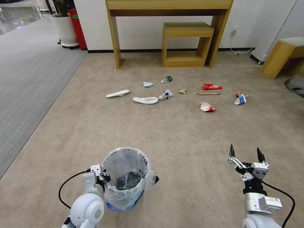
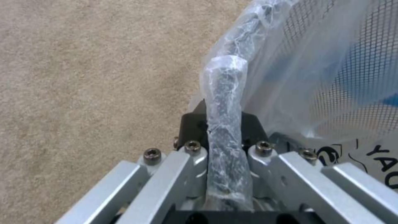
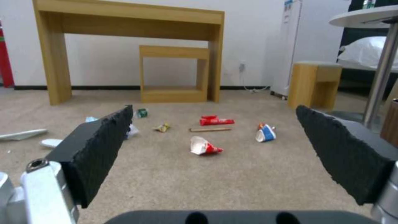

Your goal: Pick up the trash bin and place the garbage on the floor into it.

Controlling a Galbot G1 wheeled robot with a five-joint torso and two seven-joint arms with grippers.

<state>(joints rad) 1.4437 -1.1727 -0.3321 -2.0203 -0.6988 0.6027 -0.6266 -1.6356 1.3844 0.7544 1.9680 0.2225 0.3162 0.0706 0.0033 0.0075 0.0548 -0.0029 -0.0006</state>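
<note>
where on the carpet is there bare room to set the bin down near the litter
Bare beige carpet spans between the trash bin, clamped at its rim by the left gripper, and the litter row. It is crowded from the white slippers across to the blue-white paper cup. The open right gripper hovers over bare carpet.

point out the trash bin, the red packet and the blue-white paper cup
trash bin (image 1: 126, 186): head view, bag-covered front wall
red packet (image 1: 211, 86): head view, its middle
blue-white paper cup (image 1: 241, 100): head view, its side
</note>
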